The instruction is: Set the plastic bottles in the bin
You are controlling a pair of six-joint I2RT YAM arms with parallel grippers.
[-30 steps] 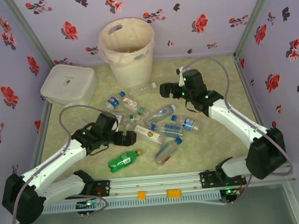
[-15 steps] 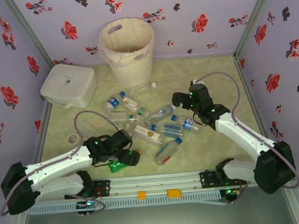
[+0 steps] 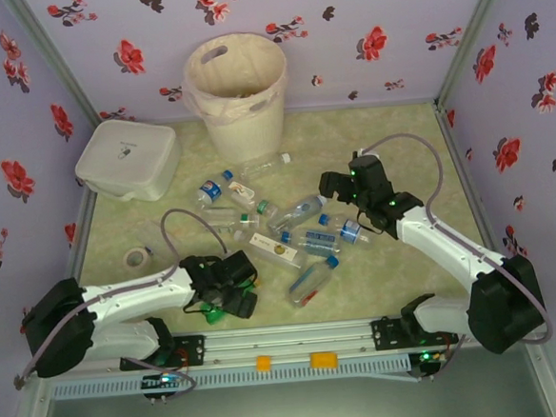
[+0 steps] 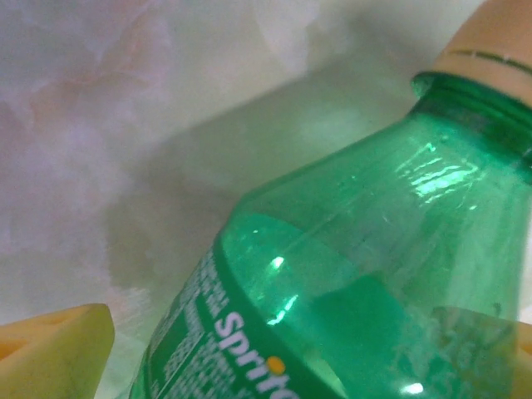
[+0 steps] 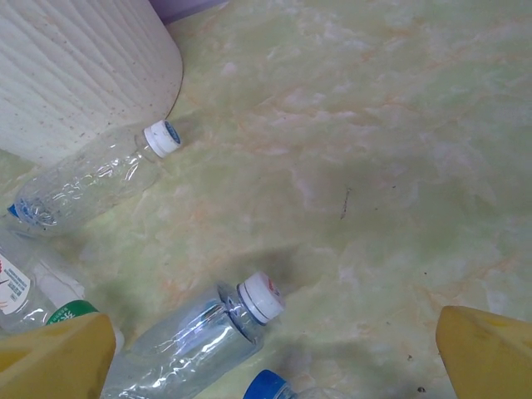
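Left fingers (image 4: 50, 353) are seen apart, straddling the green bottle (image 4: 349, 274) lying by the near edge of the tabletop (image 3: 407, 142); right fingers (image 5: 54, 357) are held wide apart over the clear bottles (image 3: 302, 212) mid-tabletop; the bin (image 3: 244, 125) is stood at the far edge.

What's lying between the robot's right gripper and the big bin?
One clear bottle with a white cap, lying close to the bin, ahead of the right gripper. The top view shows it.
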